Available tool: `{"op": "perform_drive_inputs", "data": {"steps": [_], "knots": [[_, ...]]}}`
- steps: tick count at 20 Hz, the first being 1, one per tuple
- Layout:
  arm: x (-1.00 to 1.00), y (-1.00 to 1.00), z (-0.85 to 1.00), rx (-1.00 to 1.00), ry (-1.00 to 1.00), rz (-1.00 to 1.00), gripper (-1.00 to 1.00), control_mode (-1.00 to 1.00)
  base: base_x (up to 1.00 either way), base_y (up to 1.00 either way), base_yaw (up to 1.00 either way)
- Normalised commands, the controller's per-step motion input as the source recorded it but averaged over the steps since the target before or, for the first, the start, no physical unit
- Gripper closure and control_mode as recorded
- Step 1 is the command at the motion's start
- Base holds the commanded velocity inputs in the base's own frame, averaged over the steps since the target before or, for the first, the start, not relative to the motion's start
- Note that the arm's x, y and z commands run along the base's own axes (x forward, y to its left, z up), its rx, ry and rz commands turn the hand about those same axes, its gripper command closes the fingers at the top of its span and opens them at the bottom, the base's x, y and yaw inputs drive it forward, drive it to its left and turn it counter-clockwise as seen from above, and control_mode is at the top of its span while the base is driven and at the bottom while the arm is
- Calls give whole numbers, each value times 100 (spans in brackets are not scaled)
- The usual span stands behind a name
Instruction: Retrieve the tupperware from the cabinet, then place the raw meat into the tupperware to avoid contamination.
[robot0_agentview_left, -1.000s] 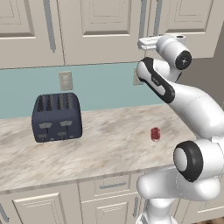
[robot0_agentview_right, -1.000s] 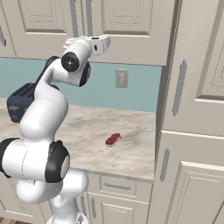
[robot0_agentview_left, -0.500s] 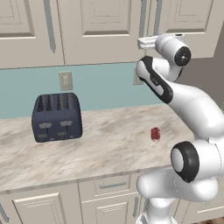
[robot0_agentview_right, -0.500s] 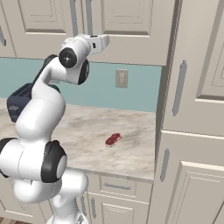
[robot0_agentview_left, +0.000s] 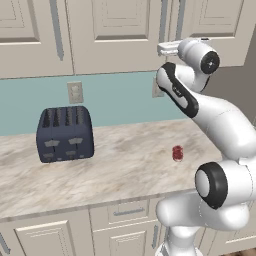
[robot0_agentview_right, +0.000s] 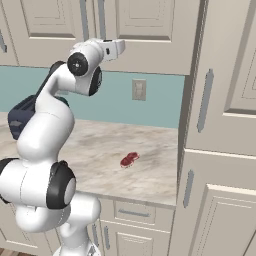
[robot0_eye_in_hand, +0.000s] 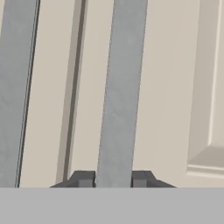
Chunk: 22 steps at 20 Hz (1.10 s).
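The beige cabinet (robot0_agentview_left: 115, 35) hangs above the counter with its doors closed; the tupperware is hidden. My gripper (robot0_agentview_left: 164, 48) is raised against the doors' lower edge. In the hand view my gripper (robot0_eye_in_hand: 113, 178) is shut on a vertical grey bar handle (robot0_eye_in_hand: 120, 87), a fingertip (robot0_eye_in_hand: 85, 178) pressed to each side of it. A second handle (robot0_eye_in_hand: 15, 87) runs beside it, past the seam between the doors. The raw meat (robot0_agentview_left: 177, 153), a small red chunk, lies on the marble counter (robot0_agentview_left: 120, 170) below the hand, and it also shows in the right base view as raw meat (robot0_agentview_right: 129, 159).
A dark blue toaster (robot0_agentview_left: 65, 133) stands at the counter's back left. A tall beige cabinet column (robot0_agentview_right: 220, 125) closes off the counter on the right. Wall outlets (robot0_agentview_left: 75, 92) sit on the teal backsplash. Drawer fronts (robot0_agentview_left: 122, 212) run under the counter edge.
The hand has risen a little and moved in on the cabinet door. Its jaws have narrowed onto the bar handle. Meat and toaster have not moved.
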Motion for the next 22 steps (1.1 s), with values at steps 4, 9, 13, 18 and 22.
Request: {"op": "perform_drive_inputs", "data": {"steps": [4,9,13,18,22], "knots": [[-6,0,0,0,0,0,100,-100,0,0,0],[-27,-1,0,0,1,0,100,-100,0,0,0],[-39,-8,0,0,4,0,100,-100,0,0,0],[-42,-12,0,0,8,0,100,-100,0,0,0],[-46,-22,0,0,9,-1,100,-100,0,0,0]]}}
